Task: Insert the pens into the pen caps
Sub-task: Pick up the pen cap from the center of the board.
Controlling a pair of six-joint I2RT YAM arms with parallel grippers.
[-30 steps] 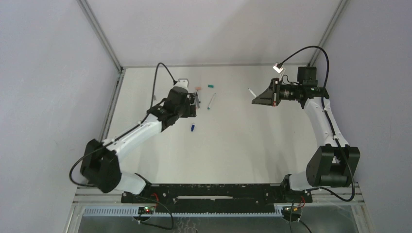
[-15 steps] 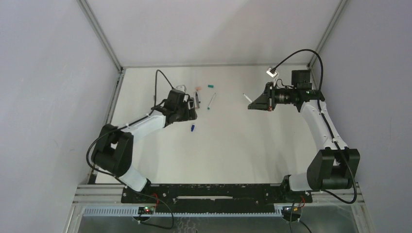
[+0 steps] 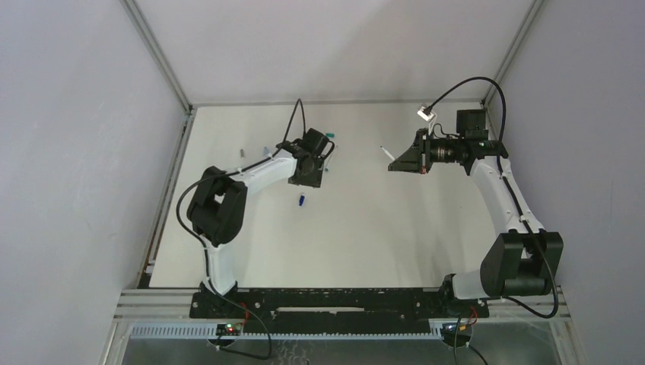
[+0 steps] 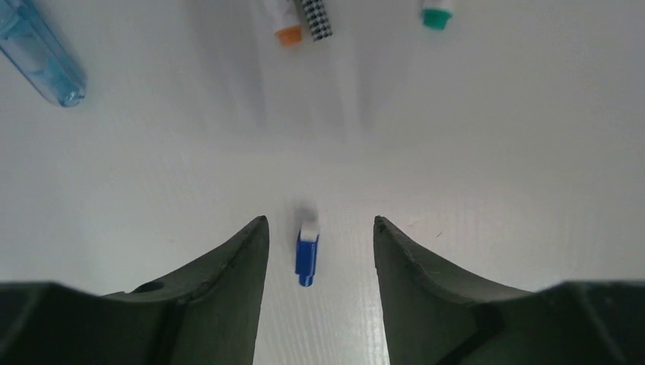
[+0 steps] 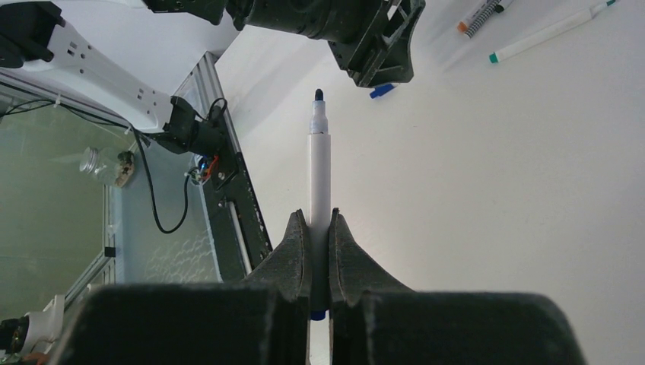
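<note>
**Blue cap between parted left fingers, white pen pinched on the right**

From above, the left gripper (image 3: 308,179) hangs over the far-left part of the table (image 3: 380,236), with the blue cap (image 3: 302,201) lying just on its near side. Well apart to the right, the right gripper (image 3: 396,160) is raised and turned inward, and a white pen (image 3: 387,153) sticks out of it toward the left arm.

The left wrist camera shows the left gripper (image 4: 320,222) partly spread and holding nothing. The blue cap (image 4: 306,258) lies flat on the table in the gap between the fingers, nearer the left one and touching neither. A short, clear light-blue object (image 4: 42,57) lies farther off, at the upper left.

On the right wrist camera, the right gripper (image 5: 319,220) is clamped tight on the white pen (image 5: 319,171), whose dark bare tip points straight out. The blue cap (image 5: 382,91) lies beyond that tip.
</note>
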